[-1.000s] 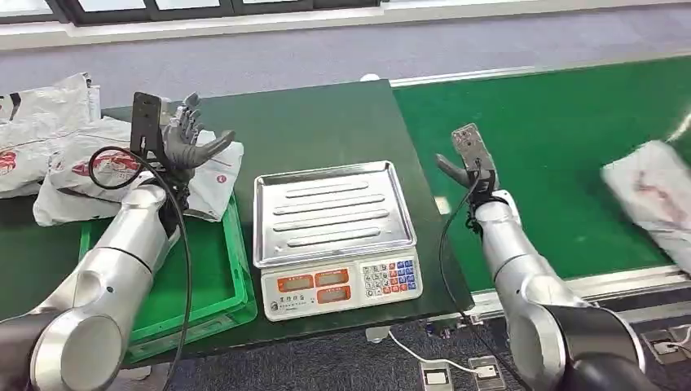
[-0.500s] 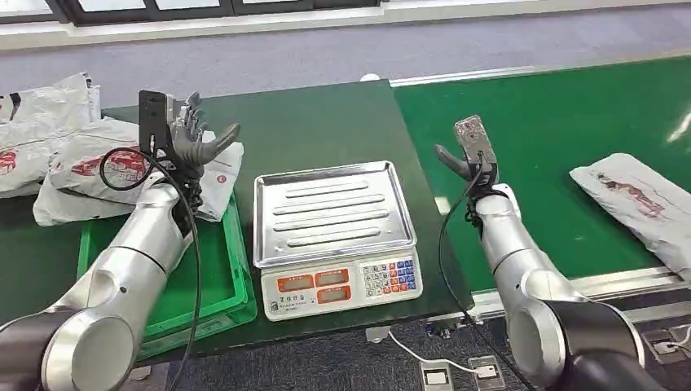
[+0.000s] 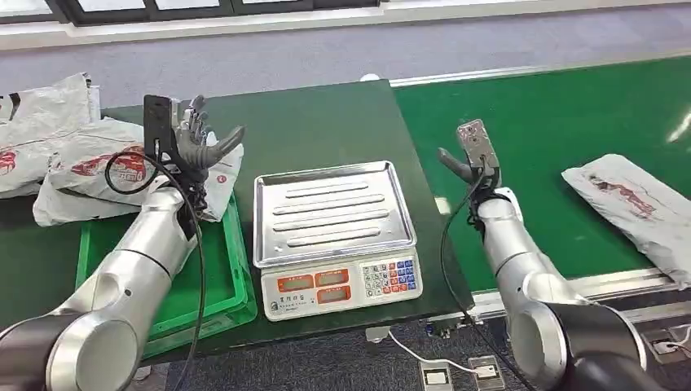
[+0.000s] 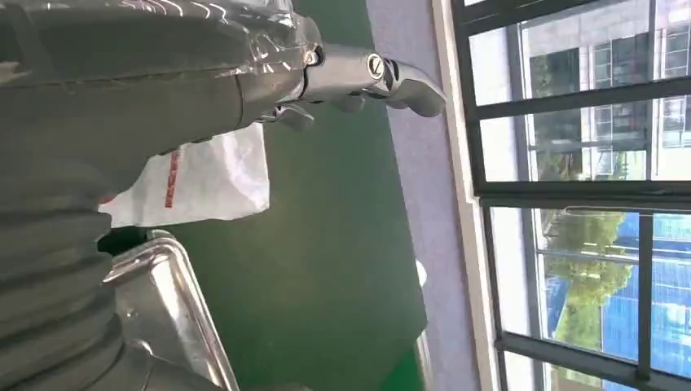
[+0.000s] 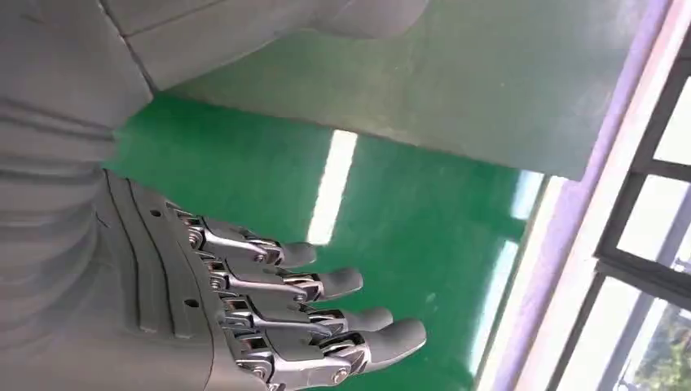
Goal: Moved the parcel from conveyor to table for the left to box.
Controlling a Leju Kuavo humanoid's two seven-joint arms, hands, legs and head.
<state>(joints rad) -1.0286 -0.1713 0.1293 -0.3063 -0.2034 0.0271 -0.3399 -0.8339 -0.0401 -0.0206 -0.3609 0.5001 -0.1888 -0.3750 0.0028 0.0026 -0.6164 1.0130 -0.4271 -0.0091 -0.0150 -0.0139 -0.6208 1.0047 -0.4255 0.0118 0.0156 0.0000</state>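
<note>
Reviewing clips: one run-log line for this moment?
left hand open, raised | right hand open, raised | parcel on conveyor | scale empty

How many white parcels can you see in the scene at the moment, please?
3, as far as I can tell: one parcel on the conveyor at the right, one by the green crate behind the left hand, and one at the far left. Overlaps may hide more.

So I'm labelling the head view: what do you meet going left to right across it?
Pile of parcels → left hand → scale → right hand → parcel on the conveyor.
</note>
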